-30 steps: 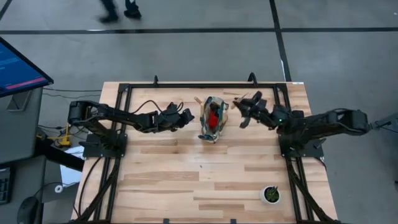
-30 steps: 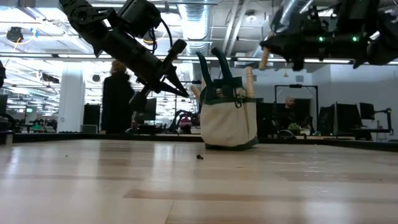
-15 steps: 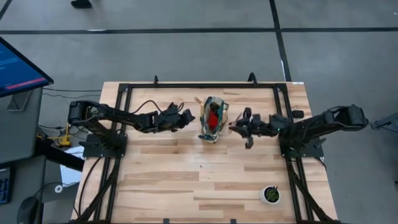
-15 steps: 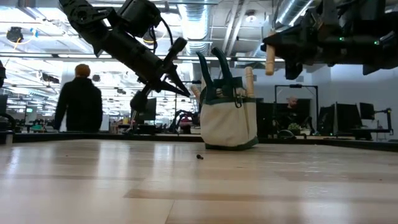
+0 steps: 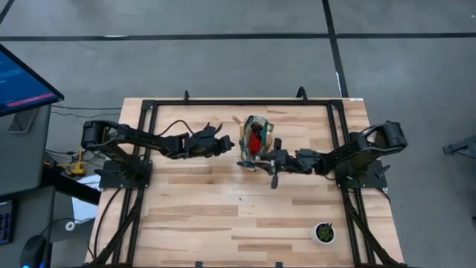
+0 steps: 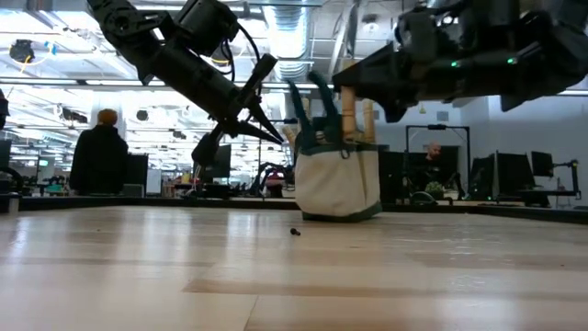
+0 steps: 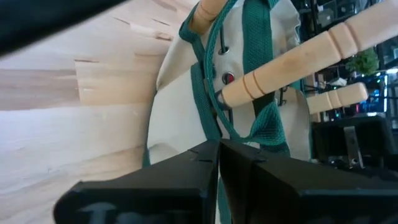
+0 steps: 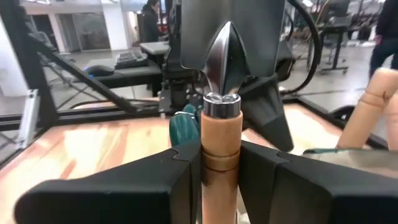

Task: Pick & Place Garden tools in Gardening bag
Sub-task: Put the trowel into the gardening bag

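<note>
Pale wooden planks make up the table [image 5: 223,216], framed by a black rail. Nearest the camera in the high view, at about five o'clock, stands a small white pot with a green plant [image 5: 324,233], well apart from everything else. Toward the middle, the right gripper [image 5: 273,161] hovers just beside the gardening bag [image 5: 255,143], on its three o'clock side, its fingers [image 8: 174,174] pinching a trowel [image 8: 221,124] by the wooden handle, the silver head pointing up. On the bag's nine o'clock side the left gripper [image 5: 223,141] hangs in the air close by, its fingers [image 7: 205,155] pressed together on nothing. Wooden handles [image 7: 298,62] stick out of the beige, green-trimmed bag, and something red [image 5: 255,140] lies inside it. Beyond the table, a person [image 6: 98,152] stands in the room.
</note>
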You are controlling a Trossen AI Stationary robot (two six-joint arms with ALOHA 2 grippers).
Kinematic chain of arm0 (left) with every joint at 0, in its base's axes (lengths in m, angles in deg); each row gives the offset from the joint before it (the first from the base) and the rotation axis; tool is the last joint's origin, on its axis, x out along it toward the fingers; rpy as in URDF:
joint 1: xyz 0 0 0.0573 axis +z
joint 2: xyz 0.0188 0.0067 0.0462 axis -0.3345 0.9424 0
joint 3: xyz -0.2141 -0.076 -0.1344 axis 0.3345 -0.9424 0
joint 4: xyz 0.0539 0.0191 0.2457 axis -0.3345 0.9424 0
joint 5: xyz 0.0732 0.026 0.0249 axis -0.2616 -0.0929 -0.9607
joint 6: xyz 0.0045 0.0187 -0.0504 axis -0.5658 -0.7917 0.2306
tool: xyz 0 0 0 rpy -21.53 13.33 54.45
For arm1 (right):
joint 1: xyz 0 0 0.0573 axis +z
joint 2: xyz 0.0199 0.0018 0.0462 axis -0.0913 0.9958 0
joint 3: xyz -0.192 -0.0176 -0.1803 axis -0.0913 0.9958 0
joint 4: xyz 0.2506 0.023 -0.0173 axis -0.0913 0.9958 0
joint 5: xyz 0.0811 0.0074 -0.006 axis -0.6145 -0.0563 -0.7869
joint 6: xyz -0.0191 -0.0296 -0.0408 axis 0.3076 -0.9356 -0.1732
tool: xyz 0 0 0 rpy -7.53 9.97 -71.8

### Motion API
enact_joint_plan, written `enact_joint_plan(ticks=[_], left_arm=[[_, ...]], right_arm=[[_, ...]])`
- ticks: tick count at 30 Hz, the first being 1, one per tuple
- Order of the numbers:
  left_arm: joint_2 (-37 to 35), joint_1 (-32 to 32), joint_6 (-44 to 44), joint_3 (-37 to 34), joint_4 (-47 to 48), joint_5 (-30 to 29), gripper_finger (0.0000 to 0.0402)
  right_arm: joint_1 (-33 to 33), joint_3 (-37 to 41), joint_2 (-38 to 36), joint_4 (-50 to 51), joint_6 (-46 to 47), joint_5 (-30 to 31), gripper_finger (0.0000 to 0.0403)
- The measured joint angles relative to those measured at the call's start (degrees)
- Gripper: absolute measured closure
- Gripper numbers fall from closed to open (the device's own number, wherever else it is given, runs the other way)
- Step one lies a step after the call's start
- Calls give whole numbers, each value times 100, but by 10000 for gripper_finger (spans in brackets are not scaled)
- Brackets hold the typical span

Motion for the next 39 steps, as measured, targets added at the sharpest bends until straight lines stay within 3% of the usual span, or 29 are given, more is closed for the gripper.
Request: enact_joint_plan(ticks=[6,15,21,31,39], left_arm=[[54,-11,-79,4,-35,1,399],[87,-11,-79,4,-74,26,399],[87,5,-79,4,-49,26,399],[278,717,-628,-7,202,-146,399],[1025,981,-720,16,-868,-37,400]], right_arm=[[-126,-221,497,-455,-325,61,333],[-435,-234,437,-444,-1075,152,333],[-513,-233,433,-235,-862,-88,332],[-276,-230,-273,121,-785,181,332],[-255,-218,-903,1228,-782,359,332]])
